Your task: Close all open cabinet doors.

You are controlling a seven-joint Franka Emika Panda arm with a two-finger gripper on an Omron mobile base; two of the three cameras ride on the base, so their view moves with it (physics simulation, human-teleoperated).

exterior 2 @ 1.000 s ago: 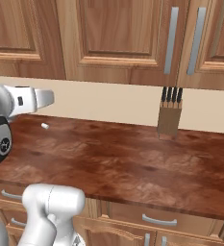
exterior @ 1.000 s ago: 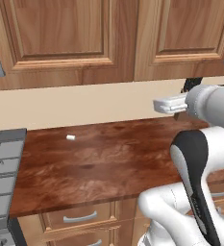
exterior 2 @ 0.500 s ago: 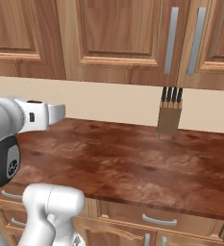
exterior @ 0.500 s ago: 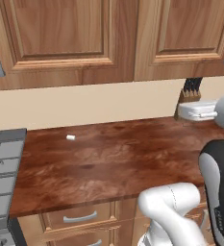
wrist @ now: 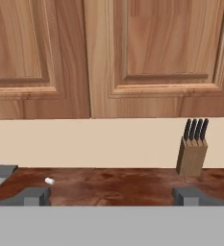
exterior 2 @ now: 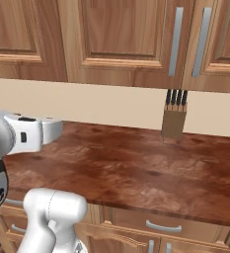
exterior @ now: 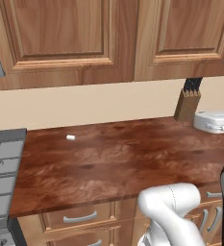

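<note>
two cabinet doors (exterior: 60, 38) fill the top of the left base view, both flat against the wall above the brown counter (exterior: 118, 158). a knife block (exterior: 188, 103) stands at the back right, a small white bit (exterior: 70, 137) lies near the stove (exterior: 3, 163), and the white hand pokes in at the right edge.

from the right base view, grey bar handles (exterior 2: 174, 42) run down the doors above the block, with the hand low at left.

along the hand view, the gripper (wrist: 111, 196) has its fingertips (wrist: 34, 196) spread wide, holding nothing, facing the doors.
</note>
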